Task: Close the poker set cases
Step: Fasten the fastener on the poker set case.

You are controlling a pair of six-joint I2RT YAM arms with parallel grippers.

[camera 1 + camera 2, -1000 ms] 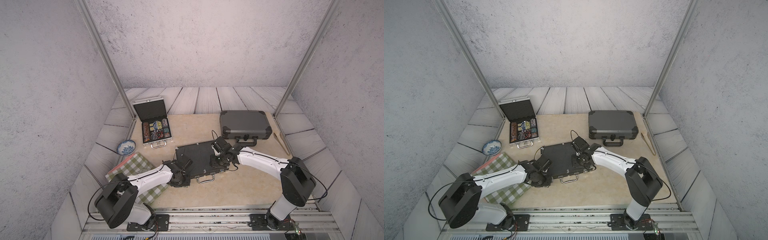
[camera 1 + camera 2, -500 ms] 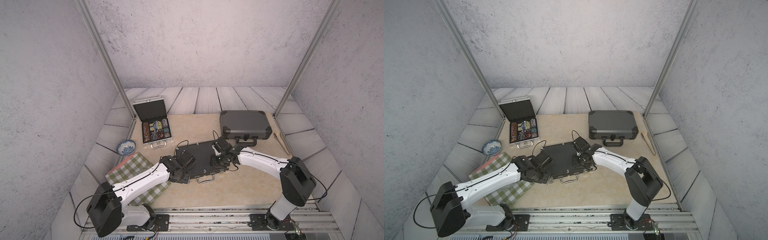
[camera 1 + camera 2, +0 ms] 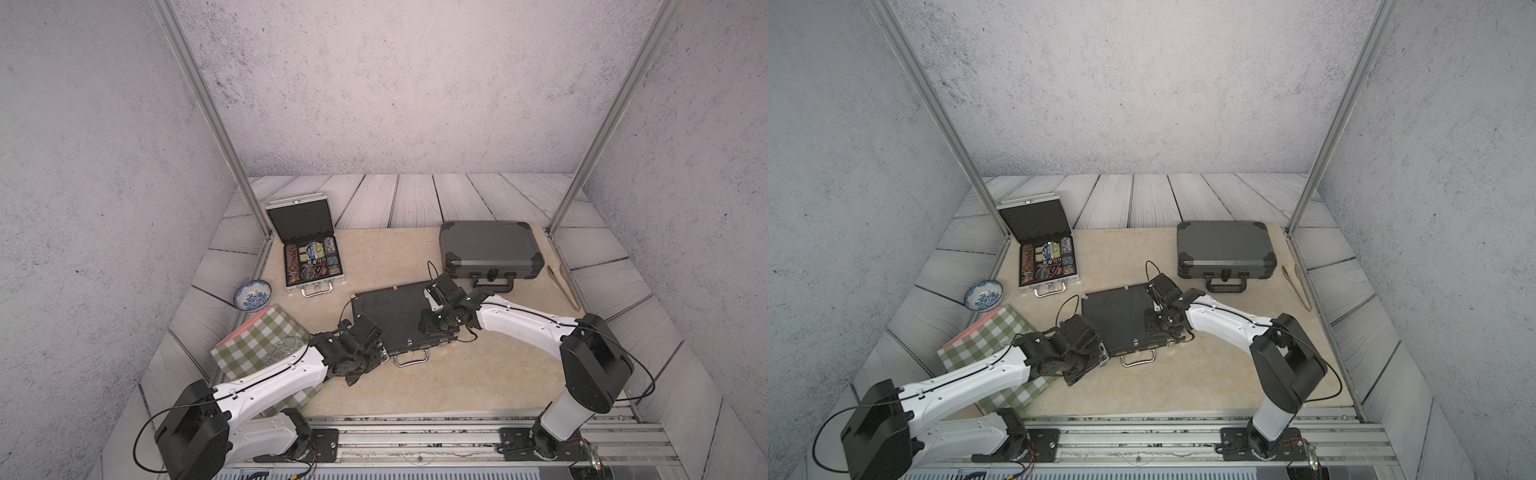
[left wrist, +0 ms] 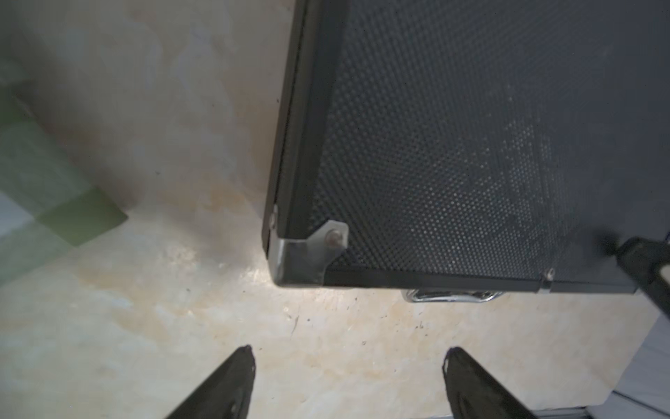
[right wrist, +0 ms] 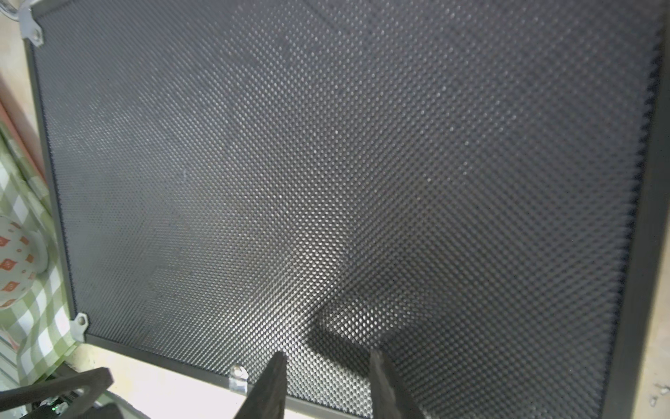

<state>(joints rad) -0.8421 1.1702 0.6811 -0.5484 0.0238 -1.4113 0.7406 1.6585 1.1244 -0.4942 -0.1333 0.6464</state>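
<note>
Back left, the small silver poker case (image 3: 299, 220) stands lid up with chips showing. Likely light, stiff, hinged; push the lid's top edge. Centre, the left end effector (image 4: 348, 362) is wide apart, empty, just off the lid-down black case (image 3: 388, 316). Over that lid, the right end effector (image 5: 326, 353) is slightly apart, empty. Right, the grey case (image 3: 490, 249) is shut. Smooth beige counter (image 3: 478, 374), grey walls.

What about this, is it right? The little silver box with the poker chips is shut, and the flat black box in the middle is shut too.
Not quite. The little silver box is open: both top views show its lid standing up and the chips showing inside. The flat black box in the middle is shut, just as you said.
</note>
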